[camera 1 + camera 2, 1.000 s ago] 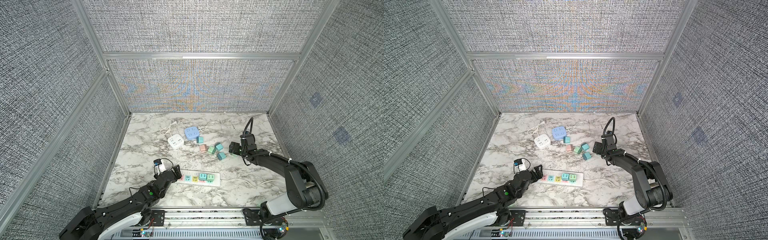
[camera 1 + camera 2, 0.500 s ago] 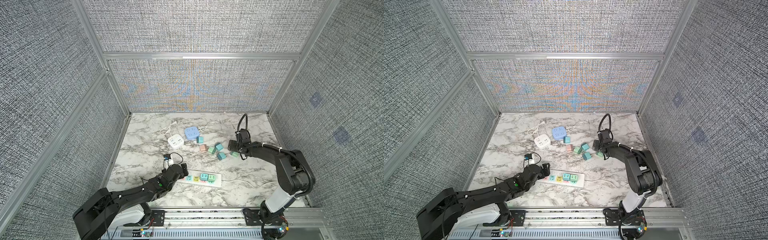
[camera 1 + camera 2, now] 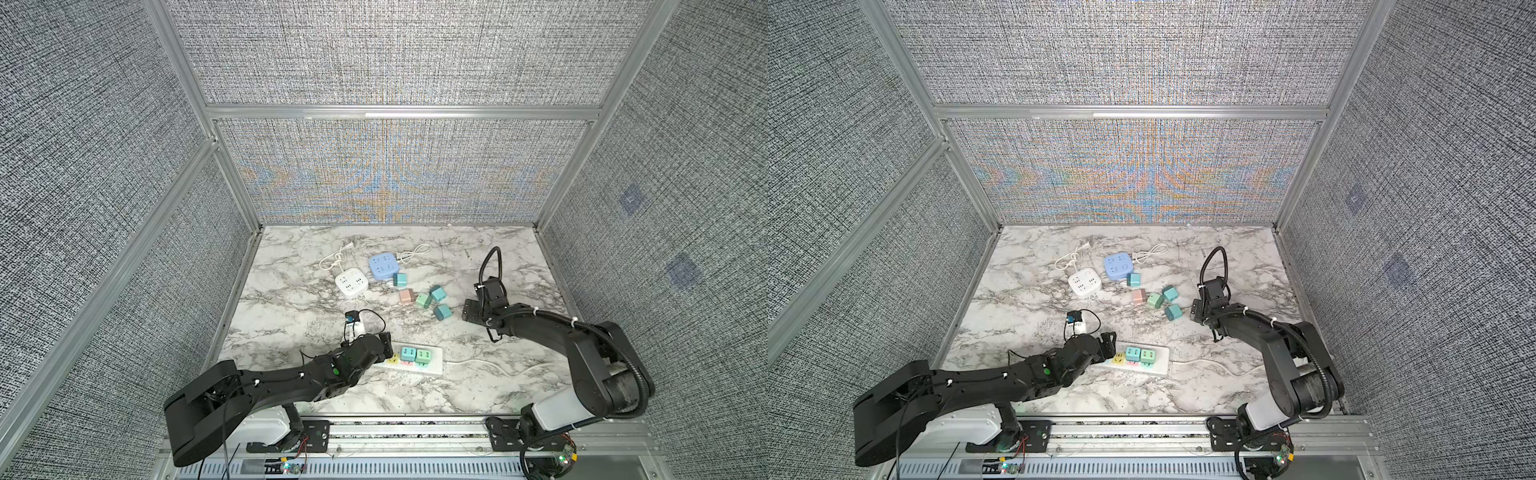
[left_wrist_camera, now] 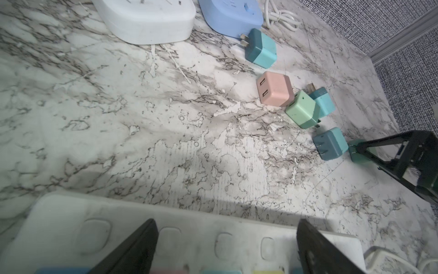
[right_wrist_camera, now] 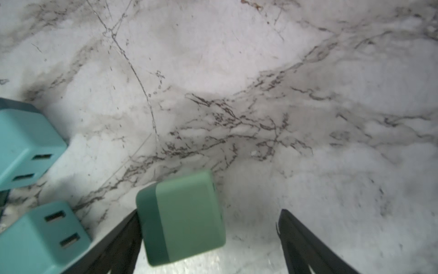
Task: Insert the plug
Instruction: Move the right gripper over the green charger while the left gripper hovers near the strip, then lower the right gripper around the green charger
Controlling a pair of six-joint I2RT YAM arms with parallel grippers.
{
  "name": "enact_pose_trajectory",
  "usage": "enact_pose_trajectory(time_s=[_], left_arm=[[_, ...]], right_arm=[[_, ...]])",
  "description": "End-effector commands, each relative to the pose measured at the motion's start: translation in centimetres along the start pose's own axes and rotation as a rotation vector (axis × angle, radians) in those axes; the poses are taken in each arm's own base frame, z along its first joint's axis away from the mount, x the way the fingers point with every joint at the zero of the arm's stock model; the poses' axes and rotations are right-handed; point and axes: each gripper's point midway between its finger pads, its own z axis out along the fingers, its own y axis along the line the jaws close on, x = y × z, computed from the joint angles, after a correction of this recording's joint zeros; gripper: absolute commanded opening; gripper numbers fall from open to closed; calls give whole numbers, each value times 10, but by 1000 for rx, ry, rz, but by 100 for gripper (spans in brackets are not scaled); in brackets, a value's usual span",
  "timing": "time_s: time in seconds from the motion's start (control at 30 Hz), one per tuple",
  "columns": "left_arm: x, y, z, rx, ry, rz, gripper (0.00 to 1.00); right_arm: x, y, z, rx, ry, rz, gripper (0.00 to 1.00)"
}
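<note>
Enclosure: grey woven wall panels [image 3: 374, 62] in aluminium framing, over a marble-patterned bench [image 3: 291, 316].

White power strip [image 3: 434, 361] near the front edge, with one teal plug and one green plug seated in it. Its coloured socket markings were too small to read.

Left tool [image 4: 227, 227] over the strip's left end, spread wide, holding nothing.

Beyond the strip: white socket cube [image 3: 352, 283], blue socket cube [image 3: 383, 267] and five loose plugs [image 3: 423, 300] clustered together. No lettering was legible.

Right tool [image 5: 208, 213] beyond the strip's right end, spread wide. Another green plug [image 5: 189, 218] sat between its fingers, touching one and clear of the other.

Bare bench lay right of the strip and past the cluster, up to the walls.
</note>
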Motion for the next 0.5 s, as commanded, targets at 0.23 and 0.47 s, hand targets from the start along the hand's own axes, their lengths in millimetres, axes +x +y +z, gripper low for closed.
enact_pose_trajectory(time_s=[0.23,0.47], left_arm=[[-9,18,-19,1,-73,-34,94],[-43,1,-23,-14,-166,160,100]], right_arm=[[2,-13,-21,8,-55,74,90],[-21,-6,-22,24,-108,89,90]])
